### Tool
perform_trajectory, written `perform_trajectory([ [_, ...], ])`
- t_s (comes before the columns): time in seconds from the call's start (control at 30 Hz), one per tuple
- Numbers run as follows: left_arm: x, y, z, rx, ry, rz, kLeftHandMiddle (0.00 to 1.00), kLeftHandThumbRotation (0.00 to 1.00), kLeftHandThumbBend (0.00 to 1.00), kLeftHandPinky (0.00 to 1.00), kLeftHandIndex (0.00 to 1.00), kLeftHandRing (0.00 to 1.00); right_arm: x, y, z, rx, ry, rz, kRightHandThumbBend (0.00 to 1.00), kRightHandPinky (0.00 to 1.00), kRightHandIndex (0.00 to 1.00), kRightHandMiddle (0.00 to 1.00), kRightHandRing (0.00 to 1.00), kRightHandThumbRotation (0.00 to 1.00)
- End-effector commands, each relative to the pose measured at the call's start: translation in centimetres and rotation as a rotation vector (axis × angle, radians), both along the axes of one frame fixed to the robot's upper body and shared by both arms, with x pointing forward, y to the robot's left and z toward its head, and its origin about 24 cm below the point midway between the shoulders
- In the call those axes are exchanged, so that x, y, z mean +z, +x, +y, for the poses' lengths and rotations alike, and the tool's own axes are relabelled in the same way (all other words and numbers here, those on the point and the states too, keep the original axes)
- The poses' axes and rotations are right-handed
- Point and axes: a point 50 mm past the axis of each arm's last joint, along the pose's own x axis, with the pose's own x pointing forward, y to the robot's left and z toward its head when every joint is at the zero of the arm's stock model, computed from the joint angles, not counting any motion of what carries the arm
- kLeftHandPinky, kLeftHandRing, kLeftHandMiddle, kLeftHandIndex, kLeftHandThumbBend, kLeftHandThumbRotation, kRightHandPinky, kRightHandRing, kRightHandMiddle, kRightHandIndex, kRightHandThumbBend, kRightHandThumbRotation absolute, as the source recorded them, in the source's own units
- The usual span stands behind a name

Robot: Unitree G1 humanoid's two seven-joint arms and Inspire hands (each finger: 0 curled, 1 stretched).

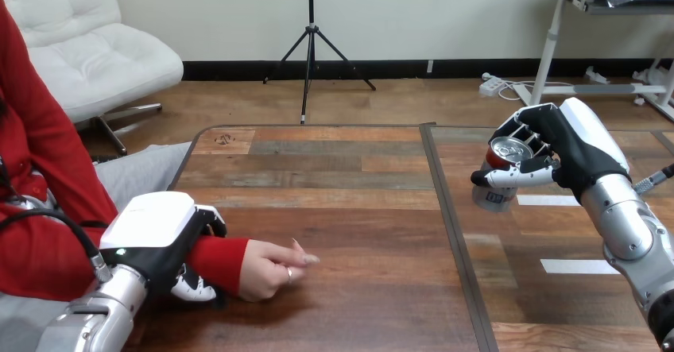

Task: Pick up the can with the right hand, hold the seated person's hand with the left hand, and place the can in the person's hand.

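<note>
- My right robot hand [572, 149] is at the right of the frame, fingers and thumb wrapped round the can [502, 169], which sits upright in the grip with its top showing.
- From this angle I can't say whether the can's base has cleared the worktop [342, 209].
- My left robot hand [155, 233] is at lower left, round the person's wrist over the red sleeve [218, 261] but not yet closed, with the back of the hand on top.
- The person's hand [266, 268] rests on the worktop just beyond that robot hand, loosely curled with knuckles up, well apart from the can.
- Step in hand, as I judge it: close my left hand round the person's wrist while the right holds the can still.
- To do it well, I'd close on the wrist gently and keep the can upright.
</note>
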Motion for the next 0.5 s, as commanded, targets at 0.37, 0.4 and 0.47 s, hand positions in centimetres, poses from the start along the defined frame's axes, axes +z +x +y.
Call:
perform_trajectory([
  [0.37,0.67,0.88,0.41,-0.011,0.097,0.033,0.71,0.12,0.90,0.59,0.69,0.68,3.64,1.22,0.30,0.017,0.035,-0.163,0.73,0.37,0.47,0.45,0.40,0.00],
  [0.4,0.68,0.89,0.43,-0.013,0.100,0.035,0.71,0.12,0.90,0.59,0.69,0.68,3.64,1.23,0.31,0.017,0.035,-0.163,0.73,0.37,0.47,0.45,0.40,0.00],
  [0.47,0.69,0.91,0.43,-0.014,0.102,0.038,0.71,0.13,0.90,0.59,0.70,0.68,3.66,1.24,0.31,0.017,0.036,-0.162,0.73,0.37,0.47,0.45,0.40,0.00],
])
